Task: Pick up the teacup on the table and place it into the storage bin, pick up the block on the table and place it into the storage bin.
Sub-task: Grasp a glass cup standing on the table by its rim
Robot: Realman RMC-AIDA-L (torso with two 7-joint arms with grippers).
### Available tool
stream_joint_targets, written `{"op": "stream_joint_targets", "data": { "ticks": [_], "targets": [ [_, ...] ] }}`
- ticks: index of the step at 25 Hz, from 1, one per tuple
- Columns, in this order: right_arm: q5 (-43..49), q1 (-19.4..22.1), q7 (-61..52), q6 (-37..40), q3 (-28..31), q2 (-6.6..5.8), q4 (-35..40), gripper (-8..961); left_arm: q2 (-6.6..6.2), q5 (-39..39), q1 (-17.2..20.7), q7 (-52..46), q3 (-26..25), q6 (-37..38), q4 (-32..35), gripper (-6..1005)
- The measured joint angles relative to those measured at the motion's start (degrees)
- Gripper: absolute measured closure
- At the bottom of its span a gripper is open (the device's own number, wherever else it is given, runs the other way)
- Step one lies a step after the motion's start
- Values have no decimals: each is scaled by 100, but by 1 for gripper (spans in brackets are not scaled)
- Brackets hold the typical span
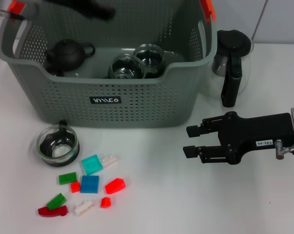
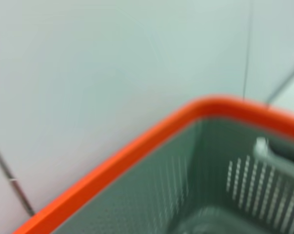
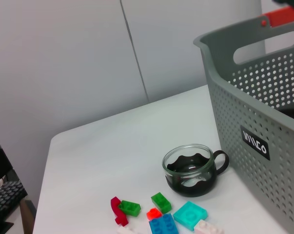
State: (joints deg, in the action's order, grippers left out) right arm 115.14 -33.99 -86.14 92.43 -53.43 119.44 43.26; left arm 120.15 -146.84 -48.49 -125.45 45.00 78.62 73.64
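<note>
The grey perforated storage bin [image 1: 112,105] stands at the back of the white table; it also shows in the right wrist view [image 3: 264,112] and the left wrist view [image 2: 186,185]. A glass teacup [image 1: 59,146] with a dark base stands on the table in front of the bin's left corner, also in the right wrist view [image 3: 190,169]. Several small coloured blocks [image 1: 89,184] lie in front of the cup, also in the right wrist view [image 3: 190,214]. My right gripper [image 1: 191,141] is open and empty, low over the table to the right of the blocks. My left arm [image 1: 83,7] is blurred above the bin's back left.
Inside the bin are a black teapot [image 1: 66,54] and two glass cups [image 1: 125,67]. A glass pitcher with a black handle [image 1: 232,63] stands right of the bin. The table edge shows in the right wrist view [image 3: 49,146].
</note>
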Motion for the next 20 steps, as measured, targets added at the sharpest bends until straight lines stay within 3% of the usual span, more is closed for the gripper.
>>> {"op": "stream_joint_targets", "data": {
  "ticks": [1,4,7,8,9,12,15,20],
  "targets": [
    [0,-2,0,5,0,0,3,388,-20,187,38,-73,-284,273,163,312],
    [-1,-3,0,21,0,0,6,388,-148,865,219,-319,-1061,1086,503,316],
    [0,-2,1,26,0,0,5,388,-333,1758,567,-626,-1623,1931,688,319],
    [0,-2,1,27,0,0,2,388,-463,2283,859,-817,-1721,2397,717,320],
    [-1,-2,1,28,-1,0,2,388,-463,2283,859,-817,-1721,2397,717,321],
    [-1,-2,1,30,-1,0,12,388,-628,2870,1301,-942,-1760,3041,716,325],
    [2,-3,0,30,-5,-3,24,388,-688,3157,1717,-772,-1766,3680,851,327],
    [8,-2,-11,24,-7,-30,32,388,-822,3040,2415,-657,-905,3998,1134,330]
  ]
}}
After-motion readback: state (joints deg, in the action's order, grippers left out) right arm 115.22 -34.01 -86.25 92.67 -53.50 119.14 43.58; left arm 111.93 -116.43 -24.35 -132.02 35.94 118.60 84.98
